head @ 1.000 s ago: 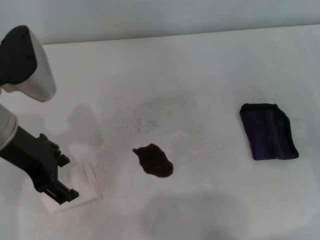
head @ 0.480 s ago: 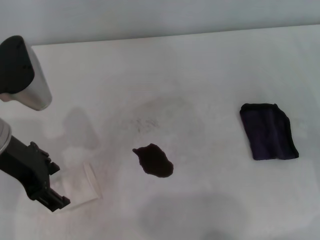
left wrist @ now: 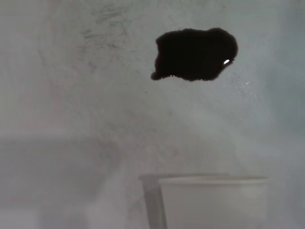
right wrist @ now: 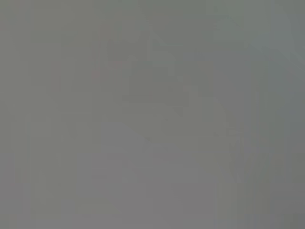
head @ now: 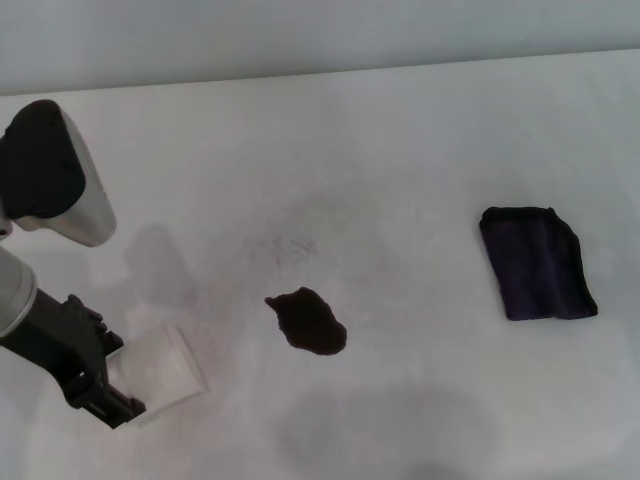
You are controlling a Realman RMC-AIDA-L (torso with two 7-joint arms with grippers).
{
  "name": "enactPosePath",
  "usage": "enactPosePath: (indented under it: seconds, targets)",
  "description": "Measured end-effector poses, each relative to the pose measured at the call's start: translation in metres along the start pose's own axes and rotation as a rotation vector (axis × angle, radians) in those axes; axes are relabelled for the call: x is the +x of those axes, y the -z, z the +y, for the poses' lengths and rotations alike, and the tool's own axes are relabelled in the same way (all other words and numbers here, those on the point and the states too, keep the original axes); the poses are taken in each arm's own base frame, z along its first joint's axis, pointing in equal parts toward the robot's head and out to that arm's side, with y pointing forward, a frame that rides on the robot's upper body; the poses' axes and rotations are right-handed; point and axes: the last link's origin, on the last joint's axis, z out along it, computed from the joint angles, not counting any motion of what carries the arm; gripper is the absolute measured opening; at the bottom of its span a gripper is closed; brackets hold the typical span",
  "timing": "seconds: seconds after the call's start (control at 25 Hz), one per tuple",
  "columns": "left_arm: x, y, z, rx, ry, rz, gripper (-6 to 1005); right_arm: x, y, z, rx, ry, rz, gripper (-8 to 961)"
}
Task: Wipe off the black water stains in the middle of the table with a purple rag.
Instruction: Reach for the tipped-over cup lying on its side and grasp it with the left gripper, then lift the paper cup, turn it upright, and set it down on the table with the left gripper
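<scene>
The black water stains are one glossy blackish-brown blotch [head: 308, 322] in the middle of the white table [head: 400, 160]; it also shows in the left wrist view [left wrist: 195, 53]. The purple rag [head: 537, 262] lies flat at the right, well apart from the blotch, with nothing touching it. My left gripper [head: 105, 385] is at the near left, open at a clear plastic cup [head: 160, 368] resting on the table, its mouth towards the blotch. The cup's rim shows in the left wrist view [left wrist: 212, 181]. My right gripper is out of view, and its wrist view shows only flat grey.
Faint grey smudges and speckles [head: 290, 245] mark the tabletop just beyond the blotch. The table's far edge [head: 320, 72] meets a pale wall. My left arm's grey and black housing [head: 55, 175] hangs over the left side.
My left gripper has come down a little by the cup, and the arm housing has shifted. The blotch and the rag have not moved.
</scene>
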Motion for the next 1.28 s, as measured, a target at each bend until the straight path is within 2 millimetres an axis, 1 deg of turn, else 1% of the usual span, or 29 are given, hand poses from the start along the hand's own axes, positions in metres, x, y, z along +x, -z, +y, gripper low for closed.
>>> enactPosePath:
  seconds: [0.44,0.64,0.92,1.08,1.28]
  targets:
    - [0.001,-0.025,-0.005,0.017,-0.006,0.027,852,-0.001,0.0,0.0,-0.002,0.0,-0.004,818]
    - [0.006,-0.028,-0.006,0.009,-0.031,0.062,850,-0.003,-0.002,-0.001,-0.001,0.004,-0.013,818]
    - [0.019,-0.022,-0.009,0.036,-0.046,0.121,741,-0.005,-0.004,-0.002,0.001,0.013,-0.02,817]
    - [0.029,-0.02,-0.015,0.094,-0.038,0.209,714,-0.005,-0.005,-0.001,-0.002,0.017,-0.022,817]
    - [0.039,-0.024,-0.024,0.17,-0.04,0.432,694,-0.006,-0.006,0.0,-0.008,0.02,-0.025,817]
